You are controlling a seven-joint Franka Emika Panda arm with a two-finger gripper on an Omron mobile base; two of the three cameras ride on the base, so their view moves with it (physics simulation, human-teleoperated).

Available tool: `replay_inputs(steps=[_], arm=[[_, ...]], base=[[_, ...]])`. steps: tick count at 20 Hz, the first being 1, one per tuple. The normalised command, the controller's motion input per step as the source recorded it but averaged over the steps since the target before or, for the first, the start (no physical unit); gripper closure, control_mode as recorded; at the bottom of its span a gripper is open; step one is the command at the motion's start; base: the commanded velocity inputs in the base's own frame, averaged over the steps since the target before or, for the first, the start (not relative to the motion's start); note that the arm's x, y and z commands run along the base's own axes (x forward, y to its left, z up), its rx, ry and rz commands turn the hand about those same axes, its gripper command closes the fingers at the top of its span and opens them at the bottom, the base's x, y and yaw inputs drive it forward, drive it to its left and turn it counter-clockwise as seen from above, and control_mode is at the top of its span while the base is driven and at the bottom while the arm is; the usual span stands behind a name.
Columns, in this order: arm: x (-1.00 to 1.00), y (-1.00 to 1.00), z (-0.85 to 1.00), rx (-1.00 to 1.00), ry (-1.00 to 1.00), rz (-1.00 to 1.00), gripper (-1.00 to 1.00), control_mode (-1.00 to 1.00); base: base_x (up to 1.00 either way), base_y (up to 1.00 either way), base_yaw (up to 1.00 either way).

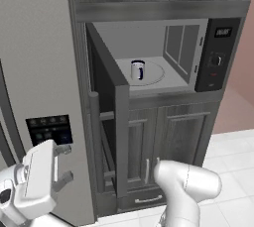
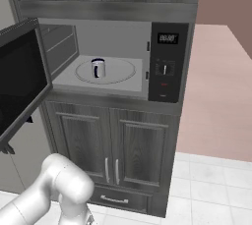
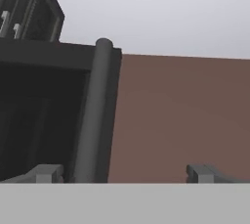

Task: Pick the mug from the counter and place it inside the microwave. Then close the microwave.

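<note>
The mug (image 1: pixel 137 70) stands upright on the round white turntable inside the microwave (image 1: pixel 218 52), apart from the gripper. From the right it shows as the mug (image 2: pixel 98 68) in the middle of the microwave (image 2: pixel 167 62) cavity. The dark glass door (image 1: pixel 106 122) hangs swung wide open, also seen as the door (image 2: pixel 19 79) at the left edge. My gripper (image 1: pixel 67 162) is open and empty, low and left of the door in front of the fridge. In the hand view the gripper (image 3: pixel 126 174) looks past the door's vertical handle bar (image 3: pixel 95 115). The counter is out of view.
A tall grey fridge (image 1: pixel 39 47) with a dark dispenser panel (image 1: pixel 49 128) rises left of the microwave. Dark grey cabinets (image 2: pixel 118 145) sit below and above it. A pinkish-brown wall (image 2: pixel 216 71) lies to the right, with white floor tiles (image 2: pixel 211 189) beneath.
</note>
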Motion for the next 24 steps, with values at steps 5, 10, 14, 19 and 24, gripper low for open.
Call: replay_inputs(steps=[5, 10, 14, 19, 24], arm=[[0.13, -0.02, -0.01, 0.0, 0.06, 0.05, -1.0, -1.0], [0.13, -0.02, 0.0, 0.0, 0.07, 0.16, -1.0, -1.0], [0.09, 0.0, -0.03, 0.0, 0.05, 0.18, -1.0, -1.0], [0.03, 0.0, -0.03, 0.0, 0.0, 0.16, -1.0, -1.0], [0.0, -0.09, 0.0, 0.0, 0.0, 0.01, -1.0, -1.0]], base=[[0.0, 0.0, 0.0], [0.0, 0.0, 0.0], [0.0, 0.0, 0.0], [0.0, 0.0, 0.0], [0.0, 0.0, 0.0]])
